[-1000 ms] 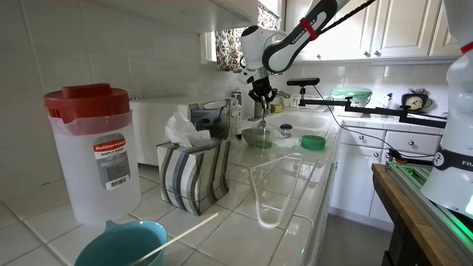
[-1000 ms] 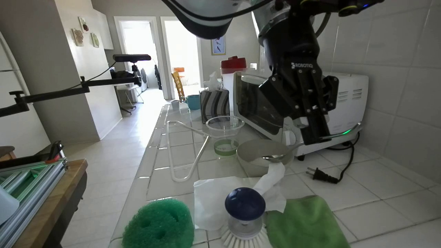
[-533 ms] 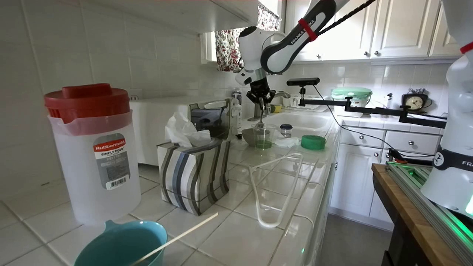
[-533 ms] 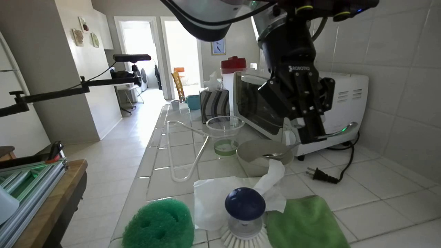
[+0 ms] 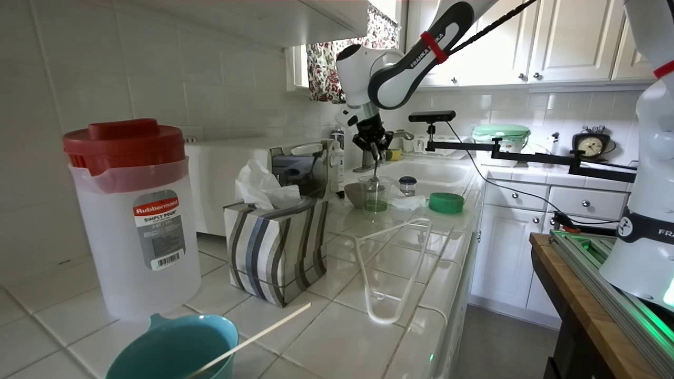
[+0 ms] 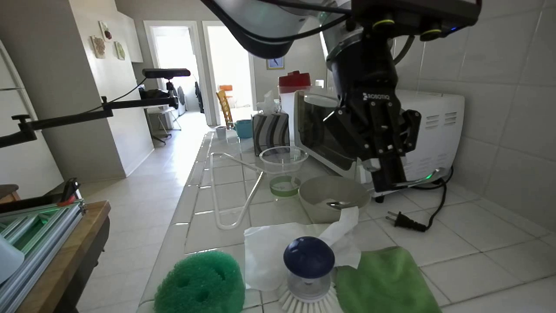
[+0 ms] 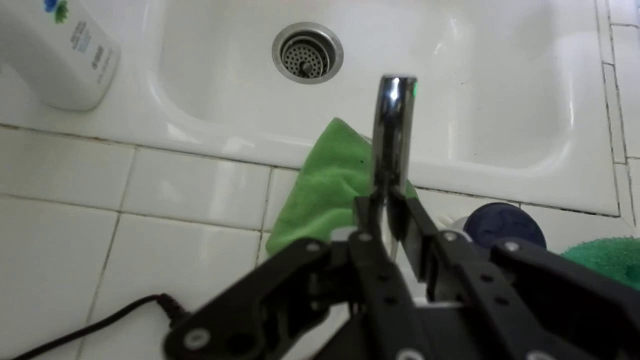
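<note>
- The tool (image 7: 387,202) is pinched narrow around the handle of a metal spoon (image 7: 393,130); just the handle's thickness parts its two sides.
- The spoon slants over the table (image 6: 482,226), its head lowest; in the wrist view its handle end points toward the edge at the sink (image 7: 500,90). Holding it partway along likely keeps the tool clear of whatever the head meets.
- In an exterior view the head overlaps a beige bowl (image 6: 316,209); whether it is inside, above or touching, I cannot tell. The bowl stands inward from the table's back edge, presumably for room beside the toaster oven (image 6: 438,126).
- The toaster oven lines that back edge and probably limits the tool's room; a power plug (image 6: 407,221) lies near the same edge.
- A clear container (image 6: 283,169) stands just beside the bowl, toward the front edge, a likely obstacle.
- A white frame (image 5: 387,319) lies near the front edge.
- Nearer the sink are white paper (image 6: 271,252), a blue-topped brush (image 6: 309,266), and a green scrubber (image 6: 202,284) by the front corner.
- A green cloth (image 7: 325,185) lies across the sink edge.
</note>
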### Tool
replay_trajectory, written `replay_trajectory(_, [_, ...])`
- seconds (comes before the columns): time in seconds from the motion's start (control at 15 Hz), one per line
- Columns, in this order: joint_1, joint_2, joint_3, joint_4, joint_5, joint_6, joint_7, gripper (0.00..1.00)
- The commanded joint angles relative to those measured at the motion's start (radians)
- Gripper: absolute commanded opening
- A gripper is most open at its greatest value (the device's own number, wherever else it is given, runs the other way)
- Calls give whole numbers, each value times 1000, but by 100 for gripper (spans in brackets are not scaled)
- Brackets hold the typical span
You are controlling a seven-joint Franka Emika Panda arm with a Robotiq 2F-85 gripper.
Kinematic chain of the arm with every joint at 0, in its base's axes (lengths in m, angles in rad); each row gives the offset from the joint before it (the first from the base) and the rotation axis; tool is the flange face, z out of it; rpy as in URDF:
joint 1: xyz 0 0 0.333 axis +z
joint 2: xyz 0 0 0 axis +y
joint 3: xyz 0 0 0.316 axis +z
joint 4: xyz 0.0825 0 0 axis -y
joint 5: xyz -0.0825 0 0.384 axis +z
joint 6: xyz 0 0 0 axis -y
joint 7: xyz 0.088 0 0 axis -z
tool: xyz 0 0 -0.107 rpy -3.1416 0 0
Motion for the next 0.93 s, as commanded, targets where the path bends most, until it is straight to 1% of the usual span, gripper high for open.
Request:
replay_trajectory(0.0, [0,21,8,46,-8,-54,-3,5])
replay_trajectory(0.53, [27,34,14,113,-46,-115,7,5])
replay_trajectory(0.87, [51,73,17,131,-119,-146,14,5])
